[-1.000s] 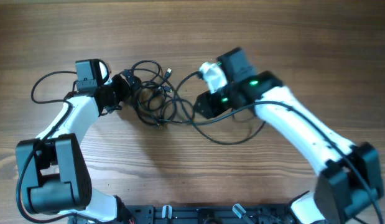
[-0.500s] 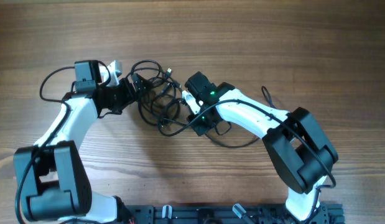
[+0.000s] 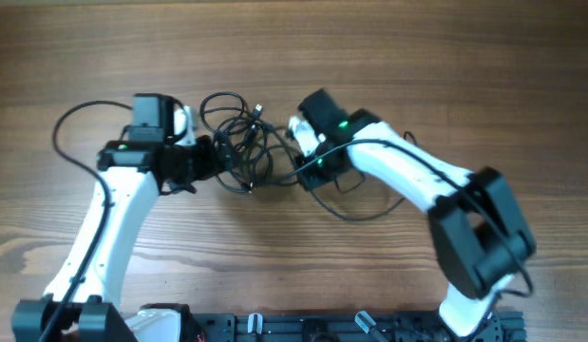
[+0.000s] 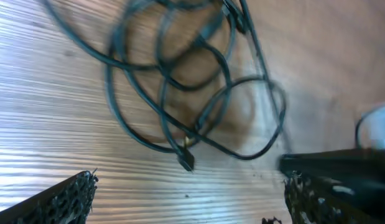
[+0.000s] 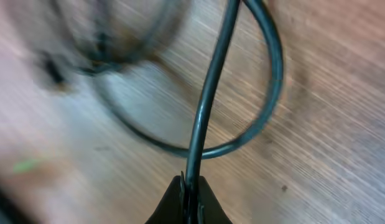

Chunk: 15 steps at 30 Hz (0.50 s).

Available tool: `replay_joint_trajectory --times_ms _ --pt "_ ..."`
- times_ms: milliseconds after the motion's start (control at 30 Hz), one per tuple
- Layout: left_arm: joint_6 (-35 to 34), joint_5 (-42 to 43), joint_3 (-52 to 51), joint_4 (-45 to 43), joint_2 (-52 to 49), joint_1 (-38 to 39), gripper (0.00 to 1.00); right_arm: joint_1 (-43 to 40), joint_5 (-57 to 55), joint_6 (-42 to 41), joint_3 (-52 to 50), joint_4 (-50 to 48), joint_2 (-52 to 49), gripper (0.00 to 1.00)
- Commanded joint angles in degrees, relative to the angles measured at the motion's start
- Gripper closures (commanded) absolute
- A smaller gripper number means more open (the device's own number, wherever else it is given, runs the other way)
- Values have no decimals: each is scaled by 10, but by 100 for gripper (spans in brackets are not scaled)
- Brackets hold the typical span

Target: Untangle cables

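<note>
The cables lie as a tangle of thin black loops on the wooden table between my two arms. One loop trails off to the right under the right arm. My left gripper is at the tangle's left edge. In the left wrist view it is wide open, with the cables and a small plug just beyond the fingertips. My right gripper is at the tangle's right side. It is shut on one cable strand that runs up from the jaws across a loop.
The wooden table stretches on all sides. A black rail with the arm bases runs along the front edge. The left arm's own thick wire arcs out to the left.
My right arm lowered at the right side of the tangle, and its gripper closed on a strand. My left arm edged right toward the cables, still open.
</note>
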State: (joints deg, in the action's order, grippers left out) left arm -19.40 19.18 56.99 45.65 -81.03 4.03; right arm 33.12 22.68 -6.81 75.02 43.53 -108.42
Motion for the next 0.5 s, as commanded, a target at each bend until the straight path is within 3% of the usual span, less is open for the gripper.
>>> replay_joint_trajectory --times_ms 0,133,333,467 --pt "-15 5 -8 -26 -43 51 0 -34 117 -6 21 31 90 96" --pt "-51 2 -8 -83 -106 82 0 -54 291 70 21 59 134 96" --pt "-51 -98 -8 -112 -166 85 5 -118 506 73 21 42 135 96" --pt "-51 -182 -8 -111 -199 83 43 -213 521 72 21 41 135 96"
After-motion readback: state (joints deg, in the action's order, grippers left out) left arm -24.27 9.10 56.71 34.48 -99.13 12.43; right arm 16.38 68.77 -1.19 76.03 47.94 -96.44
